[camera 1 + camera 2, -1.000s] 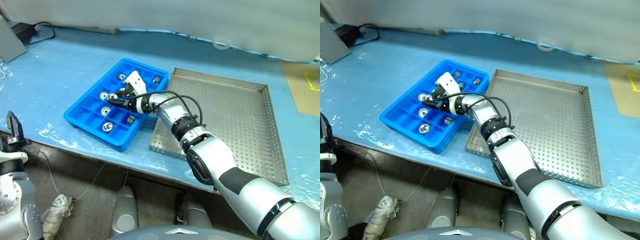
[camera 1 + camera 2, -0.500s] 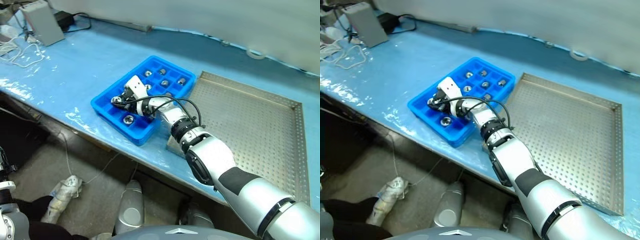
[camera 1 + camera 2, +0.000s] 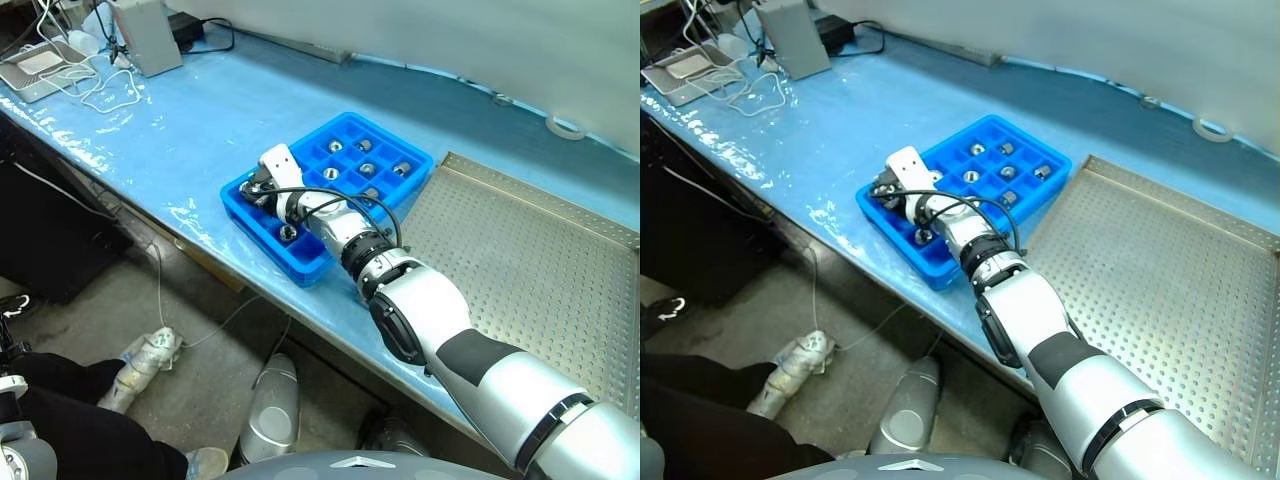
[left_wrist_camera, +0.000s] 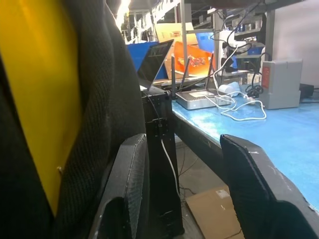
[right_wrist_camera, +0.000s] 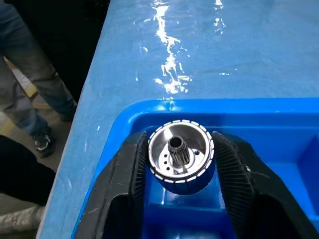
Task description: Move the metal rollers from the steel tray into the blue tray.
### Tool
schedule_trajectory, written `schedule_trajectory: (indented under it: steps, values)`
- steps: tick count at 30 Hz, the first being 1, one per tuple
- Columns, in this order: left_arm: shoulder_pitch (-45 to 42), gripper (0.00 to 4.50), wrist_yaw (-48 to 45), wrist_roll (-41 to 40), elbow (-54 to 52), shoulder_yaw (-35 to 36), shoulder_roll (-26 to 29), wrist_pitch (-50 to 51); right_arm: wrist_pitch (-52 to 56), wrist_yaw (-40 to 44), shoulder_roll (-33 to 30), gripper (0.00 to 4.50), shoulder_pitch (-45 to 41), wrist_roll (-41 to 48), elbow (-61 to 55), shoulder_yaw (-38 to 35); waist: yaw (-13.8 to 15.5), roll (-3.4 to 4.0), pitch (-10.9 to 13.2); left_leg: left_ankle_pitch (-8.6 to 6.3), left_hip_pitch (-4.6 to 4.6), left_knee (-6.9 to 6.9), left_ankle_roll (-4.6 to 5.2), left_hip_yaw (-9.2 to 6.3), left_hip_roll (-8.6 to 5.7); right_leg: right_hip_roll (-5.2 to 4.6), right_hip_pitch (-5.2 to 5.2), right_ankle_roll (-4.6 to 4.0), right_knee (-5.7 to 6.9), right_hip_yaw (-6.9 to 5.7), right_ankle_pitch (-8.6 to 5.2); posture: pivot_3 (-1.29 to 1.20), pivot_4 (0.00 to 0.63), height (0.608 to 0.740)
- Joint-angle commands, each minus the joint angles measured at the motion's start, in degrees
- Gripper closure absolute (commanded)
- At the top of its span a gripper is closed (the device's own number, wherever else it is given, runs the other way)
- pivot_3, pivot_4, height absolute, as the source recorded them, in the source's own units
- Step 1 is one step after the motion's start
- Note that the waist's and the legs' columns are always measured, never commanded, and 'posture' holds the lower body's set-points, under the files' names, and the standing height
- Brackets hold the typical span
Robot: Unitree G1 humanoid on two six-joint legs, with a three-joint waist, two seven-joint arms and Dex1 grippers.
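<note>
The blue tray [image 3: 305, 270] lies on the blue-covered table, left of the steel tray [image 3: 520, 250]. Several metal rollers [image 3: 367, 169] sit in its square compartments. My right gripper [image 3: 258, 188] reaches to the tray's near-left corner. In the right wrist view a metal roller [image 5: 180, 157] stands low in that corner compartment. The right gripper [image 5: 179, 137] has its fingers [image 5: 137, 169] close against both sides of it. My left gripper [image 4: 183, 144] is off beside the table, open and holding nothing, with a person in a dark jacket [image 4: 60, 99] close in front of it.
A grey box [image 3: 150, 35], cables and a small metal tray [image 3: 40, 65] stand at the table's far left end. A tape ring [image 3: 567, 127] lies beyond the steel tray. A person's legs [image 5: 30, 84] stand by the table's edge near the blue tray's corner.
The head camera has swung left, shifting the whole scene right. My right gripper carried the roller from the blue tray's middle to its near-left corner compartment and lowered it.
</note>
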Motion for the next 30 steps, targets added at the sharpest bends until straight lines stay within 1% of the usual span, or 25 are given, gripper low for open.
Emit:
schedule_trajectory:
  steps: [1,2,4,7,9,10,12,15,16,19,21,23,25,27,30]
  values:
    - [-1.2,1.97,-0.4,-0.1,-0.1,1.1,2.3,-0.1,-0.8,1.5,13.4,1.26,-4.6,0.5,-1.4,-1.1,-0.1,0.02,0.0,0.01,0.01,0.0,-0.04,-0.05,0.01,0.04,-0.02,-0.01,0.06,0.01,0.0,0.7,0.15,0.74]
    - [-2.4,1.97,-0.6,-0.3,0.5,0.8,3.1,0.1,-1.0,2.3,13.0,0.95,-5.0,1.1,-1.6,-1.7,-0.2,0.08,0.0,0.02,0.04,0.0,-0.07,-0.05,0.01,0.07,-0.05,-0.01,0.13,0.05,0.0,0.67,0.15,0.74]
    - [-5.2,1.97,-1.3,-0.6,2.2,-0.6,4.8,0.8,-1.2,3.9,12.1,0.95,-5.9,2.5,-2.1,-3.3,-0.4,0.28,0.1,0.02,0.14,0.0,-0.1,-0.05,-0.01,0.11,-0.07,-0.02,0.27,0.16,-0.01,0.62,0.15,0.74]
    - [-11.6,1.97,-4.0,-0.1,6.3,-5.5,8.3,2.7,-2.4,5.8,9.5,0.95,-6.7,3.1,-3.0,-4.7,-0.9,0.56,0.3,0.02,0.36,0.0,-0.13,-0.02,-0.06,0.12,-0.08,-0.04,0.56,0.34,-0.02,0.47,0.15,0.74]
    - [-17.6,1.97,-6.8,0.4,10.9,-9.3,11.6,4.0,-2.6,7.7,6.6,0.95,-7.0,4.0,-4.3,-5.8,-1.9,0.78,0.4,0.02,0.52,0.0,-0.14,0.02,-0.09,0.15,-0.08,-0.04,0.67,0.45,-0.02,0.36,0.15,0.74]
    - [-21.3,1.97,-8.3,0.4,14.0,-11.1,13.3,4.5,-2.7,9.0,4.9,0.95,-6.9,4.4,-5.3,-6.4,-2.9,0.89,0.5,0.02,0.64,0.0,-0.14,0.04,-0.11,0.16,-0.14,-0.04,0.68,0.49,-0.02,0.31,0.15,0.74]
    - [-28.1,1.97,-11.3,0.2,20.4,-13.8,15.8,4.9,-2.1,11.4,1.5,0.95,-6.2,5.5,-7.8,-7.6,-5.1,0.92,0.5,0.02,0.81,0.0,-0.14,0.07,-0.18,0.17,-0.04,-0.04,0.74,0.59,-0.03,0.22,0.15,0.74]
    - [-37.4,1.97,-15.5,0.4,29.6,-18.1,17.5,4.5,0.1,13.1,-3.6,0.95,-4.4,7.3,-12.7,-9.9,-10.2,0.83,0.5,0.03,0.81,0.03,-0.15,0.1,-0.32,0.17,-0.05,-0.02,0.72,0.79,-0.01,0.03,0.15,0.74]
    - [-39.4,1.97,-16.6,0.5,31.8,-19.0,17.6,4.2,0.6,13.2,-4.7,0.95,-3.7,7.4,-14.2,-10.2,-11.7,0.74,0.4,0.03,0.81,0.15,-0.16,0.12,-0.44,0.16,0.08,0.0,0.75,0.9,0.03,0.03,0.15,0.74]
    - [-48.1,1.97,-22.1,0.8,42.5,-23.5,17.3,2.9,0.5,10.1,-10.2,0.95,1.1,4.8,-22.4,-9.8,-16.3,0.28,0.2,0.29,0.39,0.55,-0.53,0.13,-0.71,0.1,0.1,-0.04,0.86,0.98,0.62,-0.22,0.15,0.74]
    - [-53.0,1.97,-25.8,1.2,49.3,-26.0,16.7,1.8,2.3,7.6,-13.2,0.95,5.0,4.6,-28.6,-10.2,-19.1,0.1,0.1,0.53,0.24,0.65,-0.82,0.12,-0.69,0.13,0.09,-0.44,0.85,0.92,0.89,-0.27,0.15,0.74]
    - [-56.2,1.97,-27.5,1.9,53.6,-27.7,15.8,0.7,4.3,6.3,-15.4,0.95,7.5,5.0,-32.5,-10.6,-22.4,0.05,0.0,0.74,0.01,0.86,-0.68,0.13,-0.66,0.17,-0.03,-0.26,0.81,0.94,1.03,-0.37,0.15,0.74]
    - [-60.8,1.97,-30.9,2.6,59.8,-29.7,14.9,-0.6,6.8,3.0,-18.3,0.95,12.9,4.2,-38.4,-11.2,-25.3,0.02,0.0,0.62,-0.1,0.98,-0.43,0.17,-0.73,0.19,-0.07,-0.22,0.77,0.95,1.08,-0.46,0.15,0.74]
    - [-64.5,1.97,-34.1,3.3,65.0,-31.5,14.4,-2.0,9.1,0.1,-20.5,0.95,18.6,3.3,-44.2,-11.5,-27.3,0.0,0.0,0.52,-0.08,0.97,-0.25,0.2,-0.7,0.21,-0.06,-0.22,0.75,0.94,1.08,-0.49,0.15,0.74]
    - [-67.4,1.97,-38.2,3.3,68.9,-33.0,14.0,-3.0,11.8,-2.2,-22.6,0.95,25.0,2.0,-50.4,-10.6,-29.7,0.0,0.0,0.44,0.02,0.92,-0.07,0.37,-0.57,0.26,-0.06,-0.28,0.66,1.03,1.04,-0.52,0.15,0.74]
